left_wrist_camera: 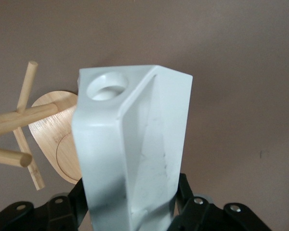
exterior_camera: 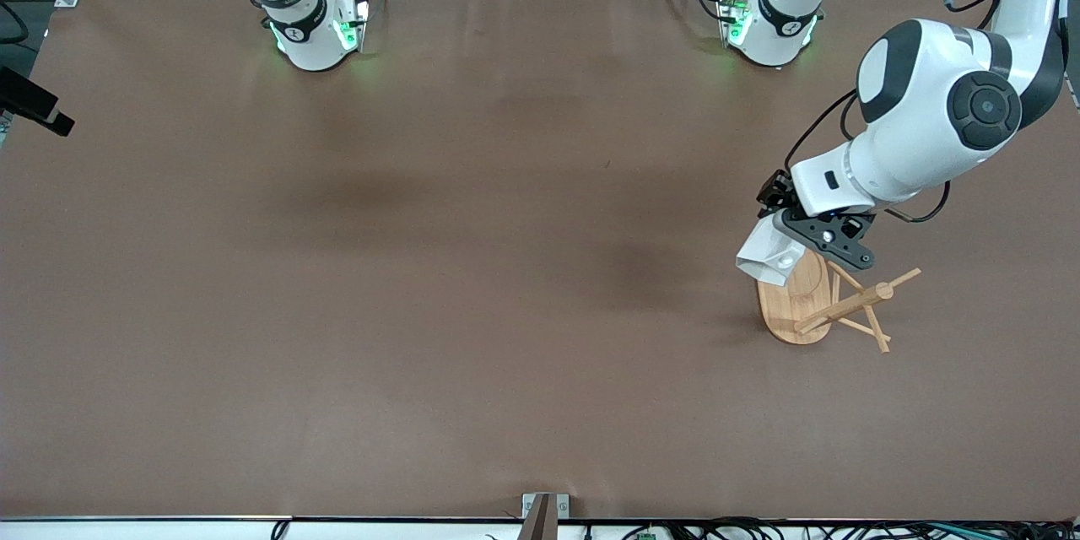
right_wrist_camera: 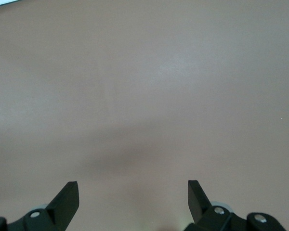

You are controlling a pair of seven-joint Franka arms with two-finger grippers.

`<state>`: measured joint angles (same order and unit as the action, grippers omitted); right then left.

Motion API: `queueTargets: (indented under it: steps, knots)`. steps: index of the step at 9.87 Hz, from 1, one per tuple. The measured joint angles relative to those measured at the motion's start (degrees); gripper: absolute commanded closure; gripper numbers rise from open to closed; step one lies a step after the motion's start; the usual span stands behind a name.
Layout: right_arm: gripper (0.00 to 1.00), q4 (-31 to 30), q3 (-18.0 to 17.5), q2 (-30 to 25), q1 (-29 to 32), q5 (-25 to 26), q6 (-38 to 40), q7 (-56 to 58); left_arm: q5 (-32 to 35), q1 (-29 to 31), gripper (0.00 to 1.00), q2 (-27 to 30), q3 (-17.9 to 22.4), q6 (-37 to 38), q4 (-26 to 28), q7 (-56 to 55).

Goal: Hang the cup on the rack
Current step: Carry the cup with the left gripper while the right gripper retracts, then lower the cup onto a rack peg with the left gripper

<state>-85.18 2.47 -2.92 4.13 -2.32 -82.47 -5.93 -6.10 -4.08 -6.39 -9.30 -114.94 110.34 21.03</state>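
Your left gripper (exterior_camera: 812,238) is clamped on the white faceted cup (exterior_camera: 769,256), carrying it tipped over the bamboo rack's (exterior_camera: 823,301) oval base at the left arm's end of the table. That tilt likely presents the handle hole (left_wrist_camera: 107,87) toward a peg (left_wrist_camera: 10,157). Your right gripper (right_wrist_camera: 133,199) waits over bare table, jaws wide and empty.

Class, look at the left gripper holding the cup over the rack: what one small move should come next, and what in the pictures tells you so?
Probably a short shift of the left gripper to line the round hole in the handle of the cup with a free peg. The cup is gripped and tilted over the base of the rack, but no peg passes through the hole yet. The right gripper waits open over bare table.
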Motion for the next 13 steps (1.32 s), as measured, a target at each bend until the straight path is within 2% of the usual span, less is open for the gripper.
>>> queueTargets:
  steps: [3,6,13]
  knots:
    - [0.00,0.60,0.03,0.04,-0.02,0.93,1.43,2.48,0.00,0.35,0.99,1.10,0.90,-2.42,4.03,3.88]
    - [0.00,0.76,0.05,0.12,-0.02,1.14,1.55,2.88,0.00,0.93,0.99,1.09,3.89,-2.84,4.32,8.22]
    - [0.00,0.76,0.17,0.36,0.00,1.24,1.76,2.96,-0.01,0.99,0.96,-1.18,6.86,-6.64,3.76,11.95]
